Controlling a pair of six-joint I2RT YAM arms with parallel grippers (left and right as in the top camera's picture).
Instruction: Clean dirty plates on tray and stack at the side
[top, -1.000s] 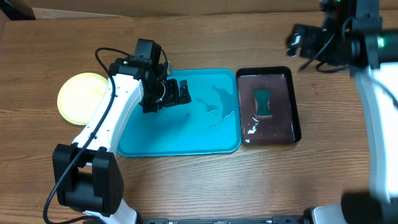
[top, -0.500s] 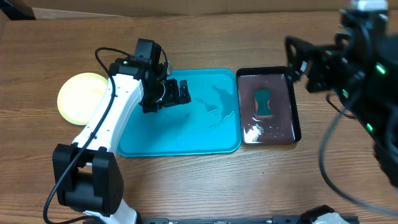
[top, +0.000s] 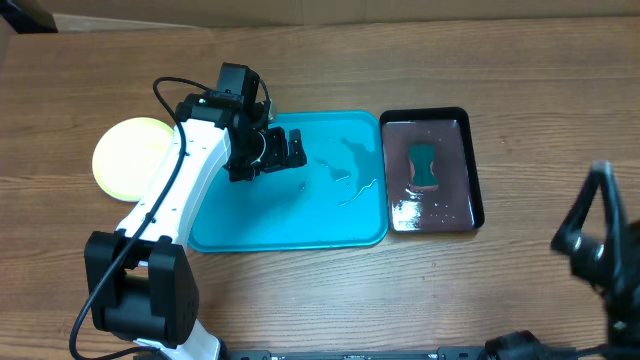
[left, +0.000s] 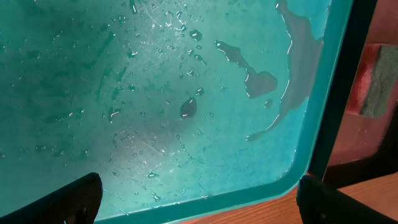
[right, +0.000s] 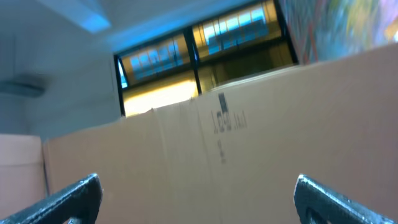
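The turquoise tray (top: 300, 225) lies mid-table, wet, with no plate on it. A yellow-green plate (top: 130, 155) lies on the table left of the tray; no mint-cyan or white plate shows. My left gripper (top: 297, 150) is open and empty over the tray's back left part. In the left wrist view the left gripper (left: 199, 198) hangs over the wet tray floor (left: 155, 93) with puddles. My right gripper (top: 597, 245) is a blurred shape at the right edge. In the right wrist view the right gripper (right: 198, 199) is open, empty and faces a cardboard wall.
A black tray (top: 470, 170) with pinkish water and a teal sponge (top: 424, 165) stands right of the turquoise tray; its rim (left: 339, 93) and the sponge (left: 376, 81) show in the left wrist view. A cardboard box (right: 249, 137) stands behind the table.
My right arm has swung from the back right, over the black tray's side, up to the right edge. The left arm and the plate have not moved.
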